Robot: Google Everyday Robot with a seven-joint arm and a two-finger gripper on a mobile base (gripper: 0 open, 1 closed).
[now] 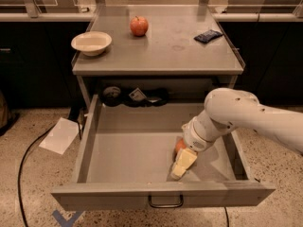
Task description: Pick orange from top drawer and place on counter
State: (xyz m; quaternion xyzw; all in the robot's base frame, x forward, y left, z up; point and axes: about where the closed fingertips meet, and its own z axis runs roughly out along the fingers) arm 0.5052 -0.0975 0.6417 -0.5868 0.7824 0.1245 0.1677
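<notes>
Speckled floor (28,193) surrounds a grey metal desk (180,51) in the single camera view, its top drawer (128,150) pulled fully open toward the camera. On the desk sit a red apple (138,26) near the back, a pale bowl (91,42) at the left edge and a dark packet (208,35) toward the right. Dark clutter (135,96) lies on the shelf under the desk, behind the drawer.

A white arm (255,117) reaches in from the right and dips into the drawer's right half. Its cream hand (182,163) points down at the drawer floor, close to the front panel. The orange (179,145) lies in the drawer, touching or just beside the hand and partly hidden by it. Whether the hand is wide, narrow or holding the fruit cannot be told. A dark wire handle (165,202) hangs on the front panel. A sheet of paper (60,135) and a black cable (21,169) lie on the floor to the left.
</notes>
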